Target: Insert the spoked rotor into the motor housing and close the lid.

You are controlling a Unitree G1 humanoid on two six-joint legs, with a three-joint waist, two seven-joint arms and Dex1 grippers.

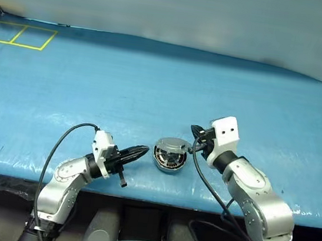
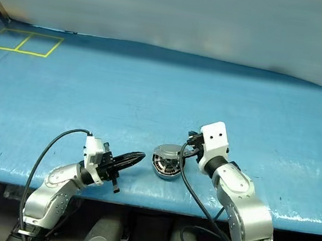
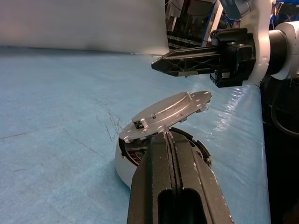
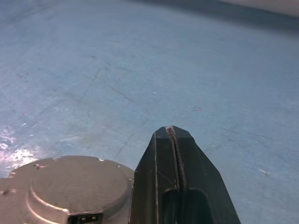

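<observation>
A: Motor housing [image 1: 169,159]: near counter [image 1: 153,90] edge, between both grippers; lid [image 3: 164,114] propped half-open.
B: Left gripper [image 1: 140,151], right gripper [image 1: 194,130]: fingers together, empty. Risk: lid jams on an unseated rotor.

The motor housing [image 1: 168,159] is set near the table's six o'clock edge, copper windings exposed; its grey lid [image 3: 169,113] is propped half-open, tilted above it.

A wide counter covered in glossy blue plastic sheeting [image 1: 154,84], yellow tape squares [image 1: 18,35] at its far left corner, a pale wall [image 1: 175,9] behind
</observation>
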